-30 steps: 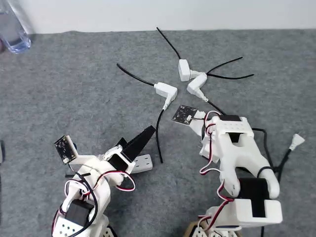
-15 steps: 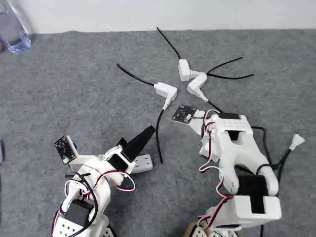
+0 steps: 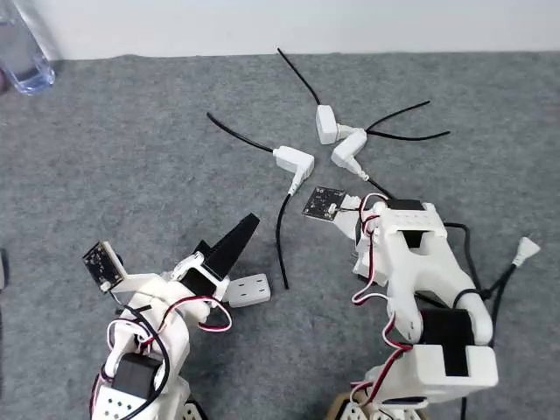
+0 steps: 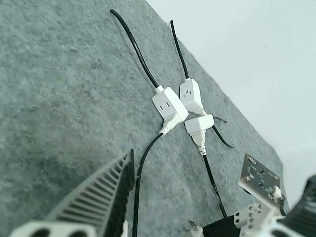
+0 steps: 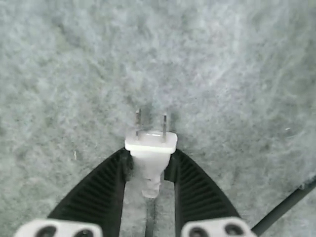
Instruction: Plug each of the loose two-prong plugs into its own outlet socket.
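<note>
On the grey table, the left gripper gapes wide, empty, near the front edge. The right gripper, short of the 3 sockets lying mid-table toward the far edge, clamps a 2-prong plug by its body. I'd square its 2 prongs to 1 free slot pair, then push straight.

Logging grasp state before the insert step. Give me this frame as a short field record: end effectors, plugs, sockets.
left end effector: open, empty, raised over the mat
right end effector: shut on a plug, prongs pointing forward, mat beneath
second plug: loose on the mat beside the right arm, cord attached
sockets: three white blocks clustered mid-mat, black cords running off them
insertion: held plug not in any socket; cannot tell whether the cluster has anything plugged in
</note>
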You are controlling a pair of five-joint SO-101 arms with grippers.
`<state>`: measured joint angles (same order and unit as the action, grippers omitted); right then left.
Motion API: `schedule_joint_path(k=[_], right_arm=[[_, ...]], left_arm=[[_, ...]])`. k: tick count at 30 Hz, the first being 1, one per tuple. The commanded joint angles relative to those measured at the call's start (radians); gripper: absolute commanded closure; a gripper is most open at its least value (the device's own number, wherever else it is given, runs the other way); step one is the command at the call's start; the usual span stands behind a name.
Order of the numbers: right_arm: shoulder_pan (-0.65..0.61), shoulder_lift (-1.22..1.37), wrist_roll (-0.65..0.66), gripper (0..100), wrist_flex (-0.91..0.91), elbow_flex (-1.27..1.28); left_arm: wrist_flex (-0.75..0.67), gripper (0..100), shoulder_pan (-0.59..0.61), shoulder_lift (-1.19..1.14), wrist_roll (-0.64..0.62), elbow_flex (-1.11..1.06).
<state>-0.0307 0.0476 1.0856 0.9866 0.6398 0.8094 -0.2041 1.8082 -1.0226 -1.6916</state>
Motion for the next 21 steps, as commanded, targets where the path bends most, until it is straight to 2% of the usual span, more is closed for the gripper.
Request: schedule_joint_path(k=[1, 8, 13, 21], right_arm=[[-0.015, 0.010, 0.012, 99.0, 0.025, -0.002], [-0.015, 0.002, 0.005, 99.0, 0.025, 0.005], [-0.016, -0.005, -0.074, 99.0, 0.016, -0.003], [-0.024, -0.216, -0.072, 99.0, 0.077, 0.006]], left_arm=[[0.006, 52, 0.006, 0.008, 0.000, 0.008], [0.006, 52, 0.000, 0.006, 0.000, 0.008], [0.006, 52, 0.000, 0.006, 0.000, 0.008], [0.006, 52, 0.003, 0.008, 0.000, 0.008]])
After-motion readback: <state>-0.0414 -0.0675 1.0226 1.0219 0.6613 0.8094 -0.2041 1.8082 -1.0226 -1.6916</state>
